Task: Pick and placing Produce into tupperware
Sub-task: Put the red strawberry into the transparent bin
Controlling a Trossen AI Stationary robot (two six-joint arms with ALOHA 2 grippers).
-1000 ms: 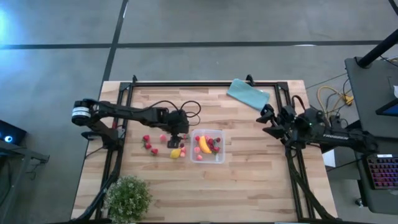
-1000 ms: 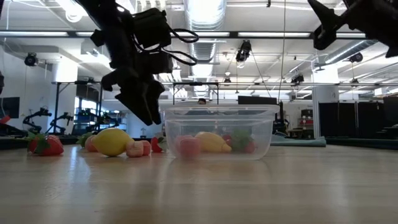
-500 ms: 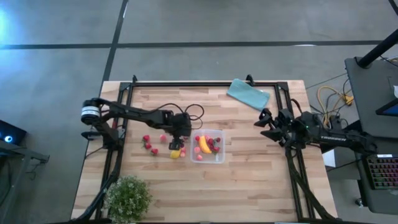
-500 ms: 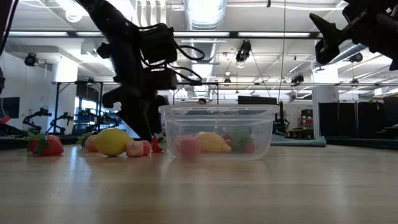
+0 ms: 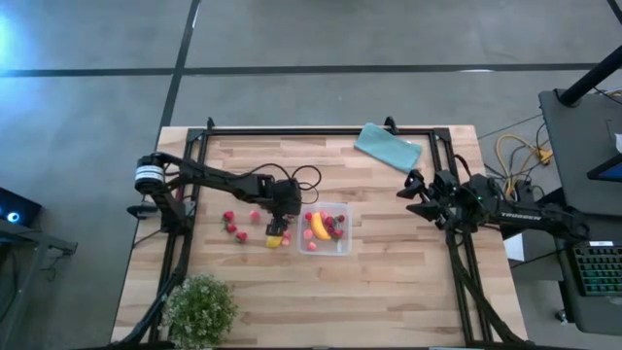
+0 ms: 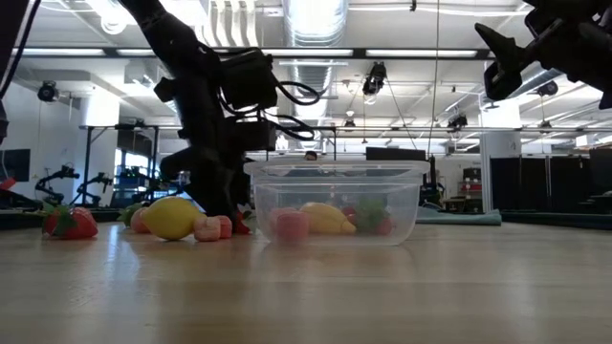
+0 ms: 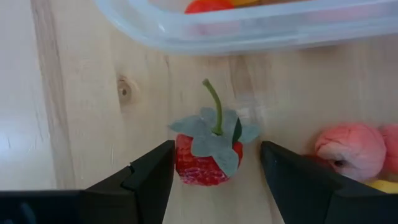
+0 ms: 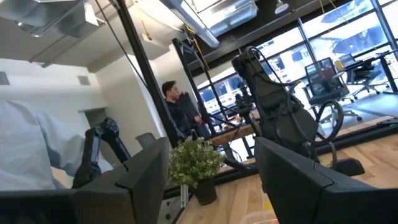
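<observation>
Your left pincer (image 7: pixel 214 171) is down at the table (image 5: pixel 389 282), just beside the box (image 5: pixel 325 228) on its left-arm side. Its fingers (image 7: pixel 149 177) stand apart, one on each side of a red strawberry (image 7: pixel 208 158) with a green leafy cap and stem. You can see a gap between the right-hand finger and the berry, so nothing is clamped. The wrist view cuts off the finger bases, and the box shows there only as a strip of rim. A pink piece (image 7: pixel 350 151) lies near the berry, and a sliver of yellow sits at the frame's edge, too cropped to name.

From above, the arm covers the berry, so you cannot see it there. The lemon (image 5: pixel 275 239) lies just beside the pincer, and a few red pieces (image 5: pixel 233 227) lie scattered farther toward the left arm's base. In the low view the lemon (image 6: pixel 172 217) and small pink pieces (image 6: pixel 212 227) sit in front of the arm, which hides most of the berry.

The box holds the banana (image 5: pixel 319 227) and several red and pink pieces; its clear wall blurs them in the low view.

Your right pincer (image 5: pixel 413 197) hangs in the air well apart from the box, fingers spread, holding nothing. A teal cloth (image 5: pixel 388 148) lies at the far edge and a plant (image 5: pixel 200 309) at the near corner.
</observation>
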